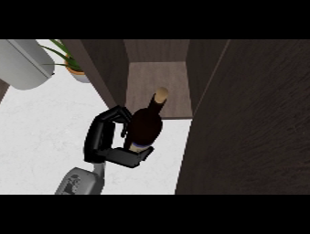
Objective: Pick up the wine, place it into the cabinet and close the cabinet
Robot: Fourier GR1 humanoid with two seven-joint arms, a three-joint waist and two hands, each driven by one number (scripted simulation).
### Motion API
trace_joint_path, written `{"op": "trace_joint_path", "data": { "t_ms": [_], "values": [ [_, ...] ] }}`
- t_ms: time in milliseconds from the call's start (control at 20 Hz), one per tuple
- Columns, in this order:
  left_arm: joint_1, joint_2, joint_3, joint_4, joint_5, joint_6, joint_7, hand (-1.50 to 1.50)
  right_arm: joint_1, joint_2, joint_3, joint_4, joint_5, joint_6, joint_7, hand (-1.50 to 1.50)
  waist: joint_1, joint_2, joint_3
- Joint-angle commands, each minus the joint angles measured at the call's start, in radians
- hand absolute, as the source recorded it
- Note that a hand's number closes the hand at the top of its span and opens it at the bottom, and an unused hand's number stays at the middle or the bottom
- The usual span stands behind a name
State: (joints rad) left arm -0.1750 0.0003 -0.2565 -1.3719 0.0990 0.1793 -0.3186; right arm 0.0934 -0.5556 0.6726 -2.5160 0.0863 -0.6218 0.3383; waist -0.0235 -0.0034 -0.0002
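The wine bottle (pixel 147 125) is dark with a pale cork (pixel 161 95). It is tilted just in front of the open cabinet (pixel 158 77), its neck over the front edge of the brown shelf. My left hand (pixel 106 137) is at the bottle's left. Its fingers are curled round the far side of the body and its thumb is on the near side, which hides the bottle's base. The cabinet door (pixel 265 119) stands open as a wide dark panel on the right. My right hand does not show.
A potted green plant (pixel 73 64) stands at the back, left of the cabinet's side wall. A rounded light grey object (pixel 18 61) lies at the top left. The white counter (pixel 35 132) spreads to the left of my hand.
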Motion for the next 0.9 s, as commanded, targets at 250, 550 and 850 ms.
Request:
{"op": "trace_joint_path", "data": {
  "t_ms": [250, 550, 850],
  "values": [
    [-0.176, 0.0, 0.004, 0.165, 0.012, 0.055, 0.004, 1.5, 0.119, -0.052, 0.004, -0.25, -0.017, 0.011, 0.038, -1.5, -0.01, 0.0, 0.0],
    [-0.306, 0.0, 0.045, 0.372, 0.064, 0.036, -0.046, 1.5, 0.104, -0.027, 0.021, -0.21, -0.007, 0.015, -0.007, -1.5, -0.013, 0.004, -0.001],
    [-0.441, 0.0, 0.036, 0.492, 0.132, 0.06, -0.076, 1.5, 0.118, -0.049, -0.061, -0.19, -0.097, 0.048, -0.032, -1.5, -0.009, 0.006, 0.0]
  ]
}}
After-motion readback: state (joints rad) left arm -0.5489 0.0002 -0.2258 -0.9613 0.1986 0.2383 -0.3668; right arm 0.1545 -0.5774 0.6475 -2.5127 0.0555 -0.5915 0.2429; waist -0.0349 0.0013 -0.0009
